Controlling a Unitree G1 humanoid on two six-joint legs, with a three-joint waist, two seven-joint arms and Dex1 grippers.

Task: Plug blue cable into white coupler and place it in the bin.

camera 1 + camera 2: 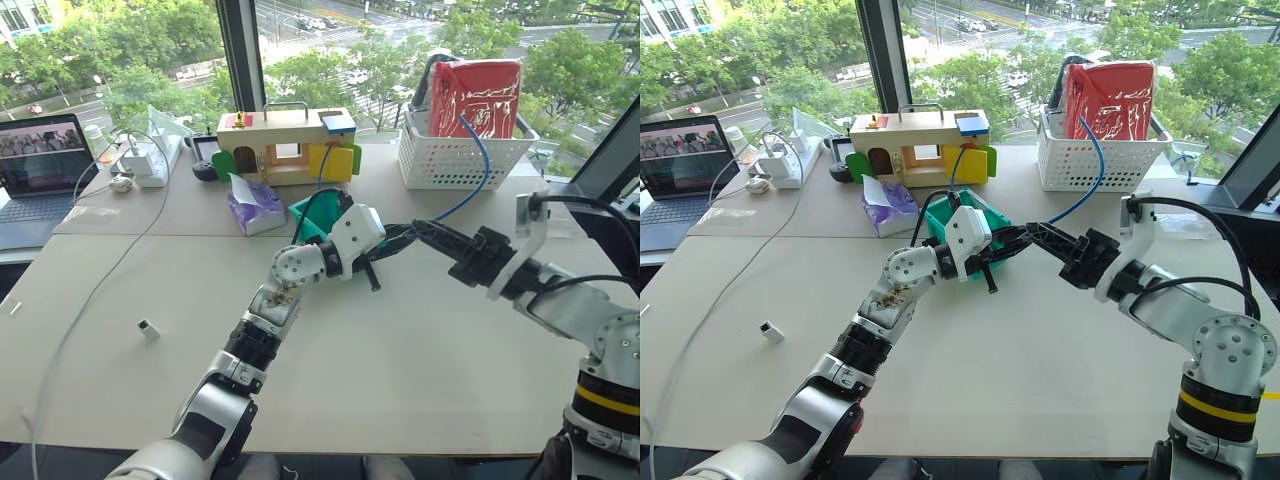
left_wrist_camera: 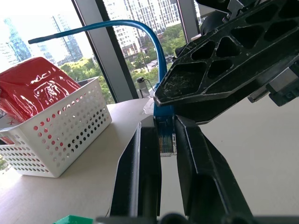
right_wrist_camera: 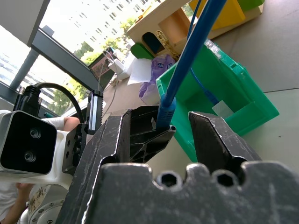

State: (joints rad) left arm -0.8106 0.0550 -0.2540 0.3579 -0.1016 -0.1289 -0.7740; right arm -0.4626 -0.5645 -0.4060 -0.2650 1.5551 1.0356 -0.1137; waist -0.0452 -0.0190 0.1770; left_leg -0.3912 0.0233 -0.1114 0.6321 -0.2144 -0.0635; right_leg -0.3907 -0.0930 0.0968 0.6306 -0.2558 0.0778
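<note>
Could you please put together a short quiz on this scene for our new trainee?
1. True or false: the white coupler is already plugged onto the blue cable.
2. Which one grips the cable's plug? A) the left gripper B) the right gripper C) neither
3. What stands in the white basket?

Key:
1. False. The coupler lies alone on the table.
2. A. The right gripper is open around the cable.
3. A red bag.
</note>
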